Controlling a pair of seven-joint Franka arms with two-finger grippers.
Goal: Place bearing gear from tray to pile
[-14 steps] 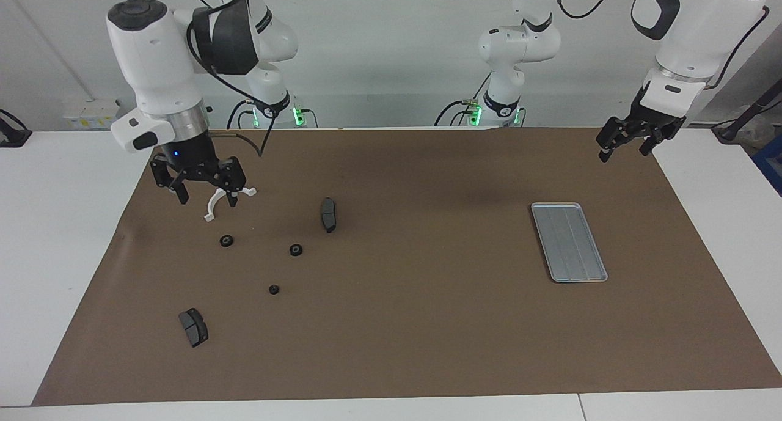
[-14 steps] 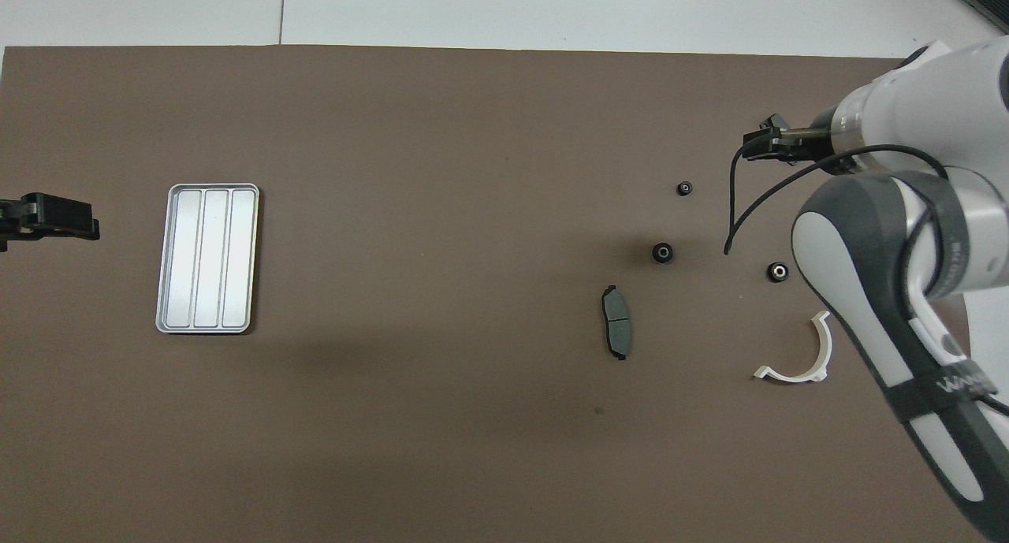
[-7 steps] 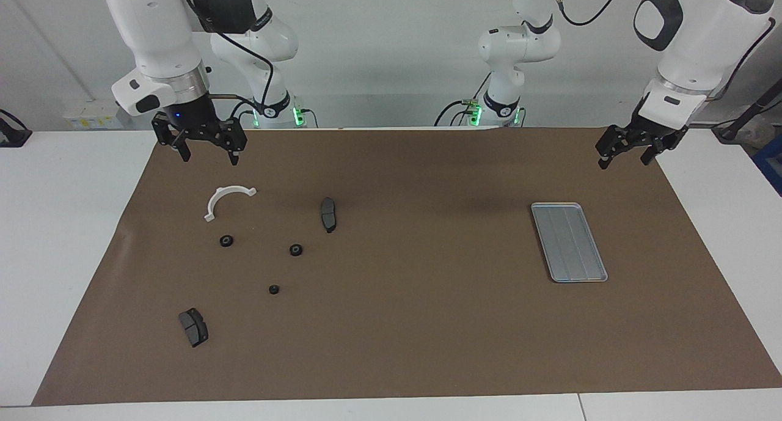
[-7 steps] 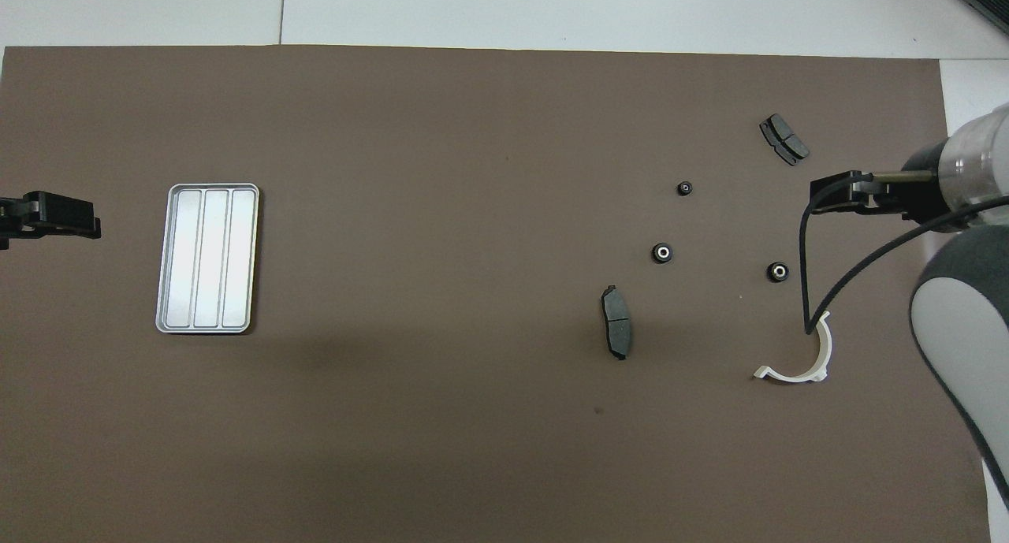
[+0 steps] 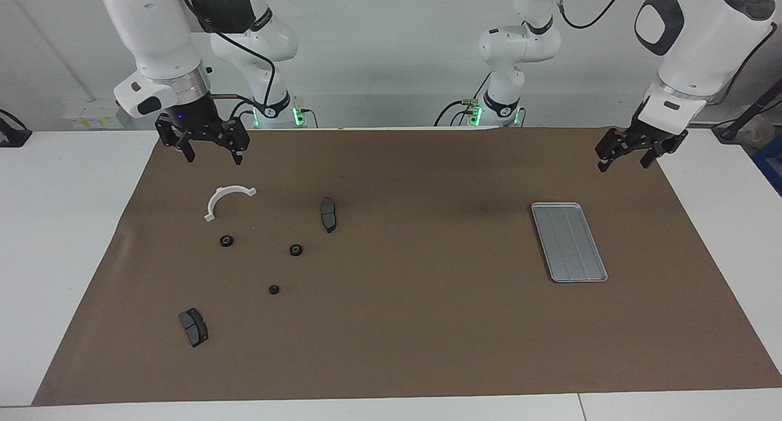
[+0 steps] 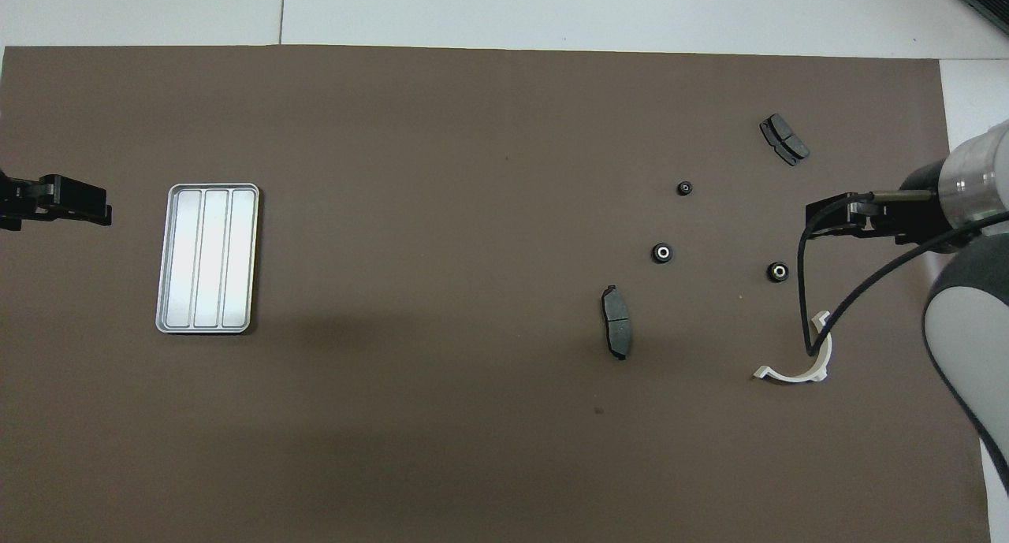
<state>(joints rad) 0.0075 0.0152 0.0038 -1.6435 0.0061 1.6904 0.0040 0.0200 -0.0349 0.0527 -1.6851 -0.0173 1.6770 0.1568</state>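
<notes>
Facing view shows the right gripper (image 5: 209, 155) raised with fingers spread wide and nothing between them, over the mat's (image 5: 403, 323) edge nearest the robots at the right arm's end. Just below it on the mat lies the white bracket (image 5: 225, 200) of the pile, apart from the fingers. Farther from the robots than the bracket sit three small black round pieces (image 5: 226, 241) (image 5: 296, 250) (image 5: 274, 289), well apart from one another. One brake pad (image 5: 328, 214) lies beside the bracket toward the table's middle; a second pad (image 5: 193, 327) lies farthest from this gripper.

The left gripper (image 5: 629, 154) hangs in the air with fingers also wide and empty, over the mat's corner nearest the robots at the left arm's end. The tray (image 5: 569, 242) lies flat on the mat farther from the robots than this gripper, well apart from it, and nothing sits on its ridged floor. Overhead, the tray (image 6: 208, 258) lies just beside the left gripper's tip (image 6: 79, 209).
</notes>
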